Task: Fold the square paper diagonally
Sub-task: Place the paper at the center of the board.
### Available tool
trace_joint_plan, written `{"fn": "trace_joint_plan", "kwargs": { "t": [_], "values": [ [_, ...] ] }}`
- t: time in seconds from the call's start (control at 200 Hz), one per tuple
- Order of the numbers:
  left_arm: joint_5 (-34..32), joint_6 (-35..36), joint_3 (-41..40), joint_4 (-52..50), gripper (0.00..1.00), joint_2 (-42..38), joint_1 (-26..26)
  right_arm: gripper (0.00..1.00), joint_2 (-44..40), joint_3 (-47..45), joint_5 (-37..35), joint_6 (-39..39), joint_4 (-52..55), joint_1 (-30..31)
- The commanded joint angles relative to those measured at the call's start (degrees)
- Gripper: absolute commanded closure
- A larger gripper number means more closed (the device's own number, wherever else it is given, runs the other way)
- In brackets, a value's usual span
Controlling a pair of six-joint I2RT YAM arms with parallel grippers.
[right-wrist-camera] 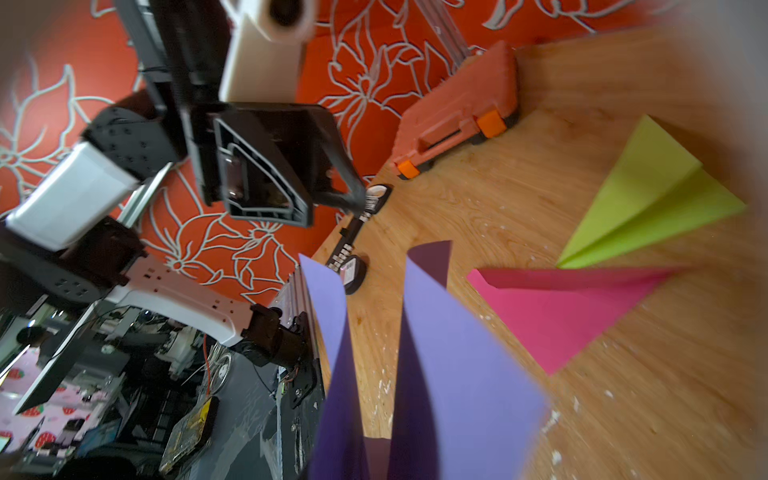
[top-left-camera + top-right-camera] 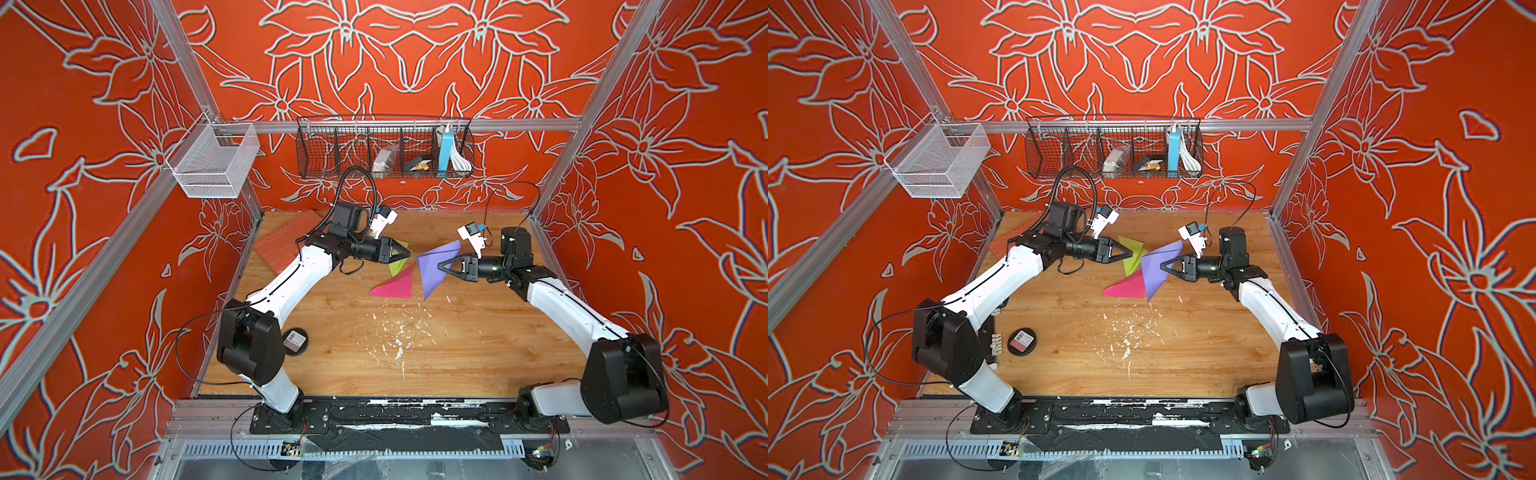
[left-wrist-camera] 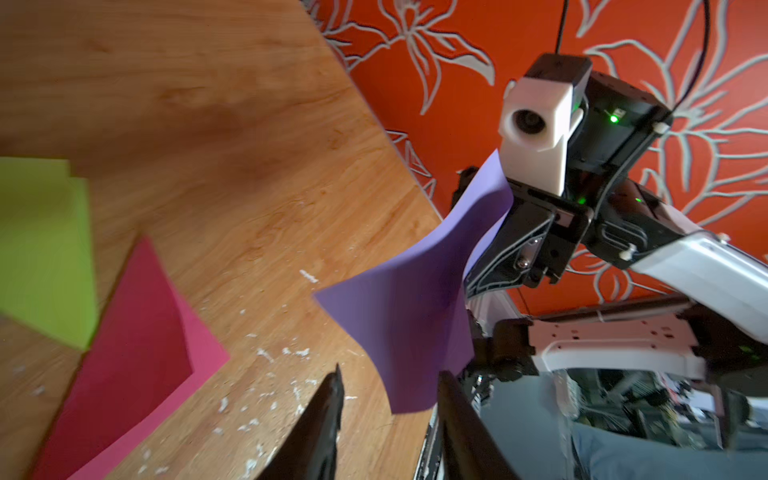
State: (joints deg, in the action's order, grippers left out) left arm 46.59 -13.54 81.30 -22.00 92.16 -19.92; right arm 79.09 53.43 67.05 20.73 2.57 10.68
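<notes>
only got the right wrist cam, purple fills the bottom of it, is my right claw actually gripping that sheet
Observer: Yes, in both top views the right claw is closed on the purple paper.
Operator: is it off the table
Observer: The left wrist view shows it curled in the air above the wooden table; whether its lowest corner touches, I cannot tell.
Operator: left claw on it too
Observer: No, in both top views the left claw sits apart from it, over the green paper.
</notes>
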Motion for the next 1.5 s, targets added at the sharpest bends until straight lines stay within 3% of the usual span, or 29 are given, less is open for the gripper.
{"fn": "trace_joint_plan", "kwargs": {
  "t": [0.0, 0.15, 0.42, 0.846, 1.321, 1.496],
  "values": [
    [-15.9, -4.8, -3.1, -1.1, 0.59, -5.7, -1.2, 0.8, 0.7, -2.3, -3.9, 0.8, 4.8, -1.9],
    [-21.7, -4.6, -6.7, -1.2, 0.58, -4.3, -5.9, 0.81, 3.5, -4.3, -5.7, 1.9, 5.9, -3.2],
    [-24.1, -4.7, -10.1, 3.7, 0.55, 0.5, -11.9, 0.81, 8.4, -8.0, -5.2, 5.3, 0.2, -3.3],
    [-27.3, -7.1, -14.0, 12.0, 0.68, 6.4, -13.0, 0.81, 17.1, -9.0, -5.4, 5.9, -0.8, -3.3],
    [-24.2, -7.1, -14.7, 20.0, 0.73, 12.6, -15.4, 0.79, 20.6, -6.9, -14.9, 1.7, 8.4, -3.3],
    [-25.0, -6.4, -12.2, 17.8, 0.78, 15.7, -17.8, 0.78, 20.7, -7.1, -16.6, 1.1, 9.5, -3.4]
  ]
}}
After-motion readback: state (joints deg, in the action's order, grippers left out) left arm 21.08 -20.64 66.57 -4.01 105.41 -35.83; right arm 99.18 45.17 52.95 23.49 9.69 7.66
